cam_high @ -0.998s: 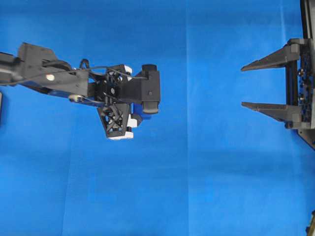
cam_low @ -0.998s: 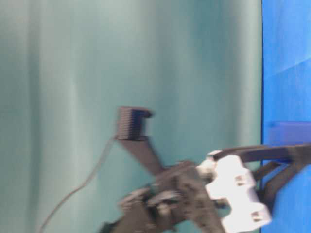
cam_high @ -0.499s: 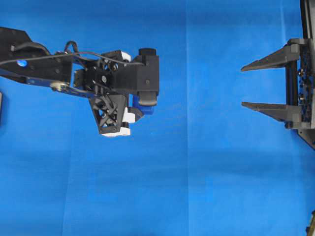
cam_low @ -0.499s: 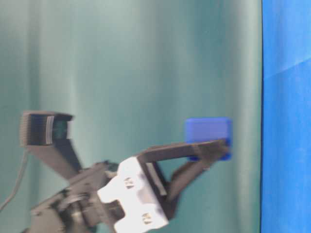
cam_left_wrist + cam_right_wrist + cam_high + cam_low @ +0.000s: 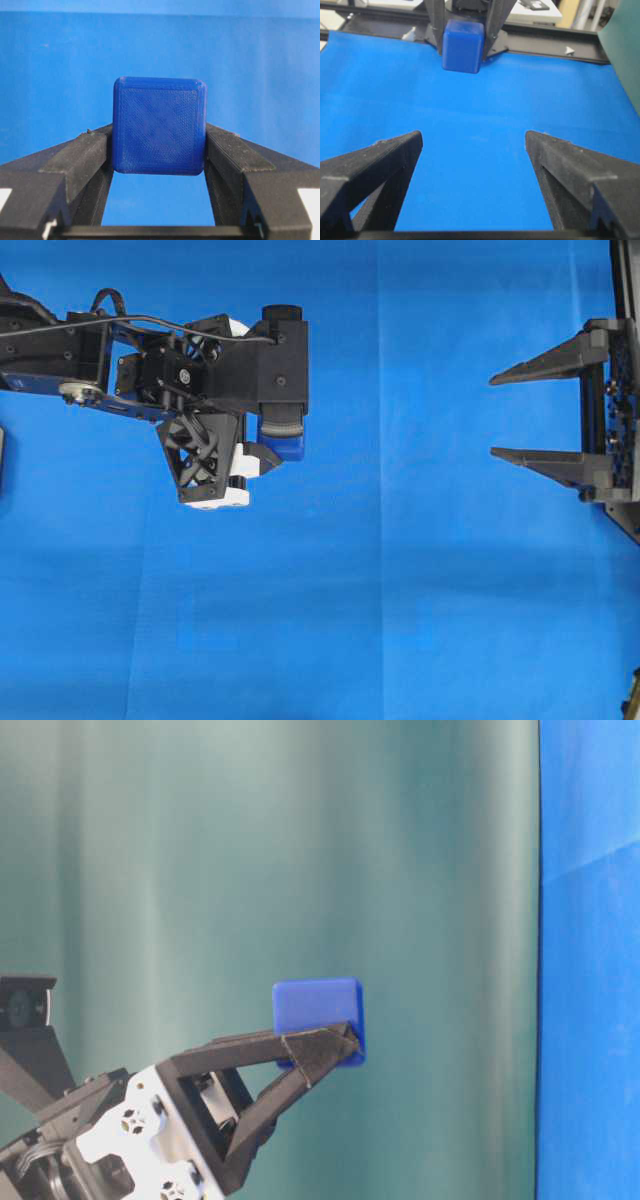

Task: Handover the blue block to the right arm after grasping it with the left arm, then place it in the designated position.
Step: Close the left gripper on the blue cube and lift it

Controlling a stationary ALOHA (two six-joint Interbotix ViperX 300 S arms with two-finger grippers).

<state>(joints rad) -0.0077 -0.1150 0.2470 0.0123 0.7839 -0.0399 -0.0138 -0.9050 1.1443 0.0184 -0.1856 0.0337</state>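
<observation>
blue block (image 5: 159,125), dark, rounded edges, finely ridged

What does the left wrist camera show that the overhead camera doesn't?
Only the left wrist view shows the blue block's whole square face, pinched on both sides by the left gripper's fingers. Only the overhead view shows the right gripper far across the blue cloth, jaws spread wide with nothing between them, and the left arm covering most of the block. Both show the block and the cloth.
</observation>
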